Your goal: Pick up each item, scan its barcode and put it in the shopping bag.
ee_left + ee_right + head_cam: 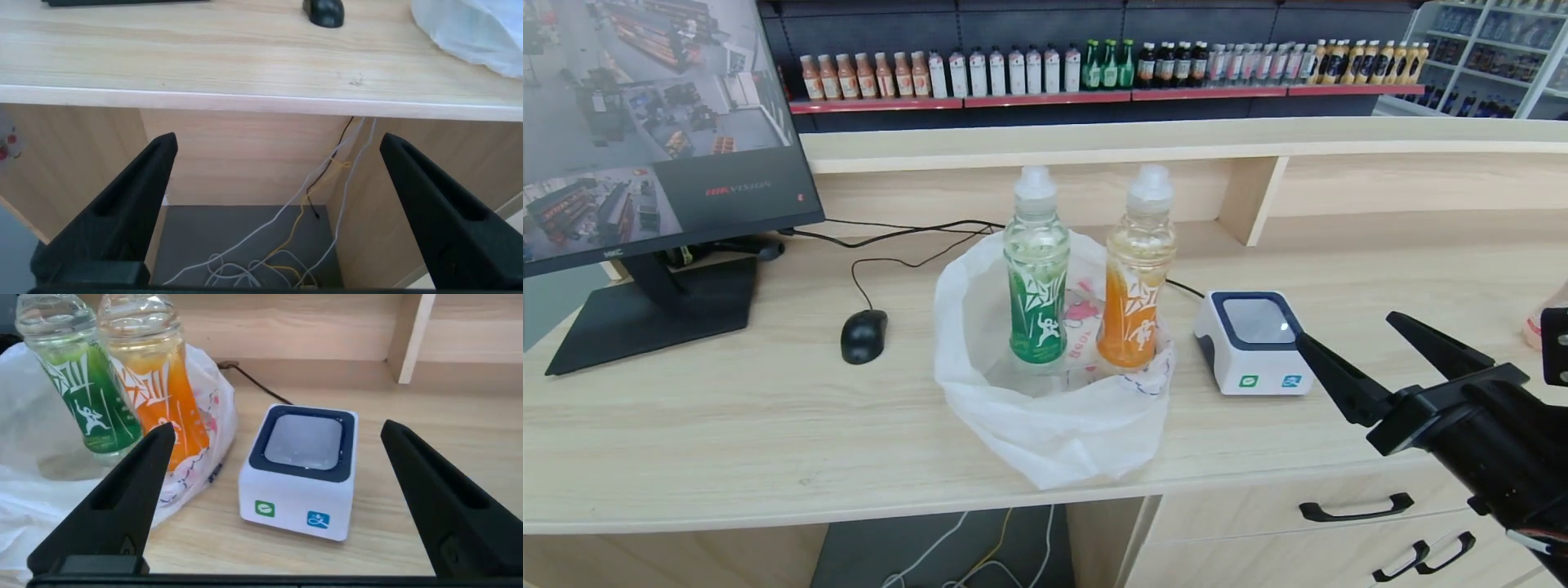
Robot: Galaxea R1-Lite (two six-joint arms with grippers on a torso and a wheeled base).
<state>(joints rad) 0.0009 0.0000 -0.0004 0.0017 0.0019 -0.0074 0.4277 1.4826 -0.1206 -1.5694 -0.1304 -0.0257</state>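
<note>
A white shopping bag (1045, 425) sits open in the middle of the wooden counter (727, 425). Upright inside it are a green bottle (1037, 282) and an orange bottle (1135, 286), both with white caps. Just to the bag's right is a white barcode scanner (1252, 343) with a dark glass top. My right gripper (1345, 327) hovers open and empty just right of the scanner, which lies between its fingers in the right wrist view (301, 478), with the green bottle (78, 384) and orange bottle (155, 384) beside it. My left gripper (278, 143) is open and empty, low in front of the counter edge (245, 98).
A monitor (645, 122) on a black stand occupies the left of the counter, with a black mouse (863, 336) and cables near the bag. A raised ledge (1176, 139) runs along the back. A pinkish item (1543, 327) shows at the right edge. Drawers (1356, 510) sit below.
</note>
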